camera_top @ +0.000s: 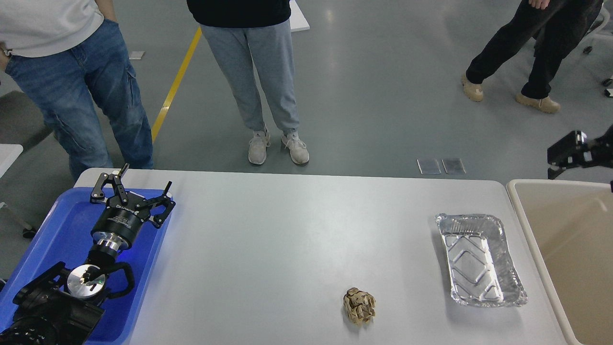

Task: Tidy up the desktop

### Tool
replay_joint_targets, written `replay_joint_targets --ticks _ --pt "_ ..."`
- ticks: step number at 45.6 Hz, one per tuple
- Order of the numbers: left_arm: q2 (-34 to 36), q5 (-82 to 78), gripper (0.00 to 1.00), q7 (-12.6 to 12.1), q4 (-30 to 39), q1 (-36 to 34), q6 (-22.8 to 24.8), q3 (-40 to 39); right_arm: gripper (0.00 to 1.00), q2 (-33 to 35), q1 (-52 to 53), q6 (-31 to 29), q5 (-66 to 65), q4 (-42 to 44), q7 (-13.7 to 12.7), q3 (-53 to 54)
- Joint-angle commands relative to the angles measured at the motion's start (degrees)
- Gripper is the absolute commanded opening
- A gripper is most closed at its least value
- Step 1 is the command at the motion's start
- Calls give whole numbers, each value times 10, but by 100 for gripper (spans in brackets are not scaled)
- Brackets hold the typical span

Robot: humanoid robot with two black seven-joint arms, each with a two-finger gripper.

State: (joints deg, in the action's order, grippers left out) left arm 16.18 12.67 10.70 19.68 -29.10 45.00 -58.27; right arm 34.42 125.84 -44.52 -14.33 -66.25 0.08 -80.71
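The white-grey desktop (287, 239) fills the lower part of the head view. A crumpled brown paper ball (359, 306) lies on it near the front, right of centre. An empty foil tray (479, 261) lies on it at the right. My left gripper (143, 178) is open and empty above the far right corner of the blue tray (62, 230). My right gripper (567, 152) enters at the right edge, above the beige bin's far rim. It is small and dark, and its fingers cannot be told apart.
The beige bin (574, 249) stands off the desktop's right end and looks empty. The blue tray sits on the left end under my left arm. Three people stand on the grey floor beyond the far edge.
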Motion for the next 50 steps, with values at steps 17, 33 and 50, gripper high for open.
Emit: replay_joint_targets --ticks 17,33,50 --pt "0 0 100 -1 0 0 0 0 100 -113 128 -5 23 -49 0 -7" --pt "0 0 100 -1 0 -1 0 0 100 -132 120 -5 25 -58 0 6" --pt "0 0 100 -1 0 -1 0 0 100 -125 92 -5 -1 -56 -2 15"
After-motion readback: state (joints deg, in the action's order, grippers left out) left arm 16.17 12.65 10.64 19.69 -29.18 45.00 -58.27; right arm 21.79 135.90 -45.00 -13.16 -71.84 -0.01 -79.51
